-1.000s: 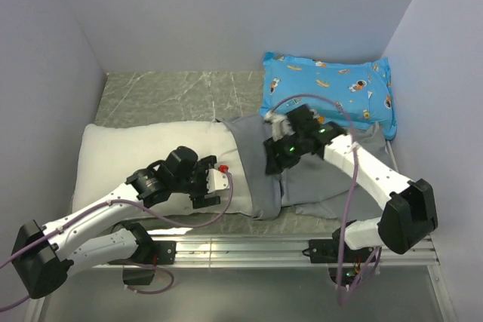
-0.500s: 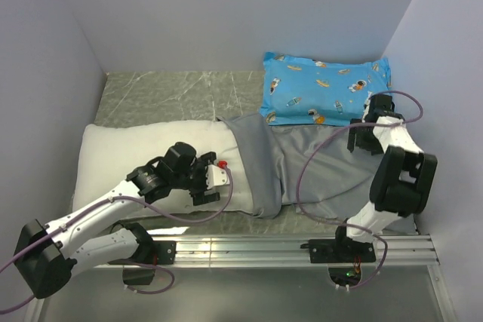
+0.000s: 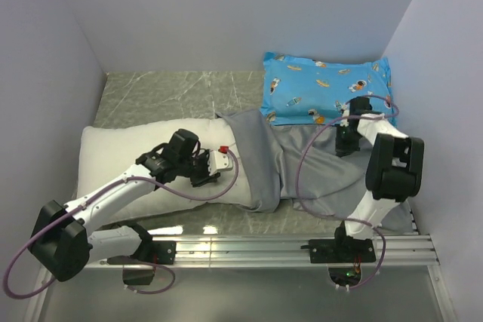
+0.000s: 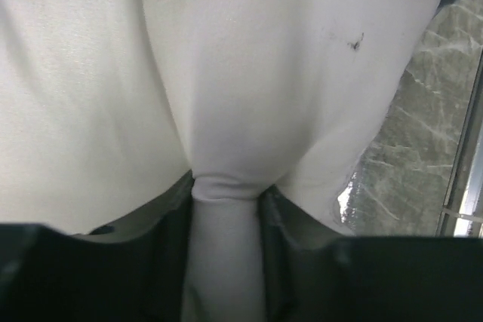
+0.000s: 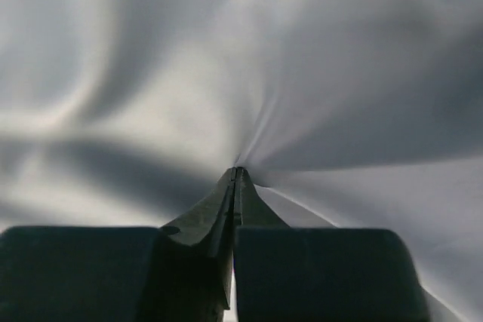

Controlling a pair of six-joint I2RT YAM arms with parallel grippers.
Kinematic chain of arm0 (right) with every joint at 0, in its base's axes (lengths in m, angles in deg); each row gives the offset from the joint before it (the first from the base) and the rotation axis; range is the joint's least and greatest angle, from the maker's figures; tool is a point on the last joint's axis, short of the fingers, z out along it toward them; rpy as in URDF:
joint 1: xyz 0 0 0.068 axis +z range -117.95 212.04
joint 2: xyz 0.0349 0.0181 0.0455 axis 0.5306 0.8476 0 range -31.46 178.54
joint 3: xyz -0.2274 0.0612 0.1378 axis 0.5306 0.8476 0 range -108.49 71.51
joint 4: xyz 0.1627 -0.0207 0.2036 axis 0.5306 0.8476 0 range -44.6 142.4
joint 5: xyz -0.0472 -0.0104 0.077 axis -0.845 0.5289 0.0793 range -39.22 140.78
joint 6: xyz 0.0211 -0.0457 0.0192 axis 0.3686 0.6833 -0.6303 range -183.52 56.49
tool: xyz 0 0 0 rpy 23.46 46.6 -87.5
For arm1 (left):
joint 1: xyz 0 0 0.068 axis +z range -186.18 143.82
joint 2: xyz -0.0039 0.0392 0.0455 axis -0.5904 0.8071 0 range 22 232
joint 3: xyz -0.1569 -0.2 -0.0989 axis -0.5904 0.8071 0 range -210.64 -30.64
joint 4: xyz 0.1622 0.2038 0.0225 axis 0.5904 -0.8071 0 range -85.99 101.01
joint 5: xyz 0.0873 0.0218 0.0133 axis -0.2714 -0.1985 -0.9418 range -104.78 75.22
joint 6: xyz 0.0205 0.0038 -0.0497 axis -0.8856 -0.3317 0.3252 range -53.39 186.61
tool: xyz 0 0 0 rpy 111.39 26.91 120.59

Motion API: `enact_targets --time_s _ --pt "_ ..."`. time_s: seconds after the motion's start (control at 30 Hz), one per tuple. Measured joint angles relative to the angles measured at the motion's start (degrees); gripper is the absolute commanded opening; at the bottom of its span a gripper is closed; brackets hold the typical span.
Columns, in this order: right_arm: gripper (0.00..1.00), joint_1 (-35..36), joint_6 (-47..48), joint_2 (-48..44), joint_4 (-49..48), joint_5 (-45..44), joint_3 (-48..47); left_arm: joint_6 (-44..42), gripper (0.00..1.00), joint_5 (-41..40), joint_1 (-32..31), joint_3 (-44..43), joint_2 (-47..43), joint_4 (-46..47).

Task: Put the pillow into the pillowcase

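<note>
The white pillow [image 3: 113, 157] lies across the left of the table, its right end tucked inside the mouth of the grey pillowcase [image 3: 306, 167]. My left gripper [image 3: 225, 169] sits on the pillow just left of that mouth. In the left wrist view it [image 4: 224, 213] is closing on a pinched fold of the pillow [image 4: 264, 73], near a small dark speck [image 4: 355, 41]. My right gripper [image 3: 345, 145] is on the pillowcase's right half. In the right wrist view it [image 5: 236, 176] is shut on the pillowcase [image 5: 339, 73], with creases fanning out from the tips.
A blue cartoon-printed pillow [image 3: 324, 92] lies at the back right, touching the pillowcase's far edge. Grey walls close in the marble table [image 3: 166, 96] on the left, back and right. A metal rail [image 3: 264, 246] runs along the near edge.
The right arm swung from the pillowcase mouth to its right half and shut on the grey fabric. The left gripper began closing on a fold of the pillow and shifted slightly back.
</note>
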Motion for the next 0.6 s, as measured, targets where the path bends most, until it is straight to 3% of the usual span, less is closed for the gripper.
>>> enact_targets --time_s 0.17,0.3,0.47,0.6 --pt "0.00 10.4 -0.8 -14.8 -1.0 1.8 6.4 -0.7 0.30 1.7 0.9 0.0 0.2 -0.2" --pt "0.00 15.1 -0.5 -23.1 -3.2 1.9 4.5 -0.8 0.20 2.2 1.1 0.0 -0.2 -0.4" --pt "0.00 16.8 1.6 -20.3 -4.0 0.9 -3.0 -0.5 0.00 2.9 1.6 0.0 -0.3 -0.5" --pt "0.00 20.8 3.5 -11.0 -2.9 1.2 -18.1 0.8 0.00 4.0 2.6 0.0 -0.3 -0.4"
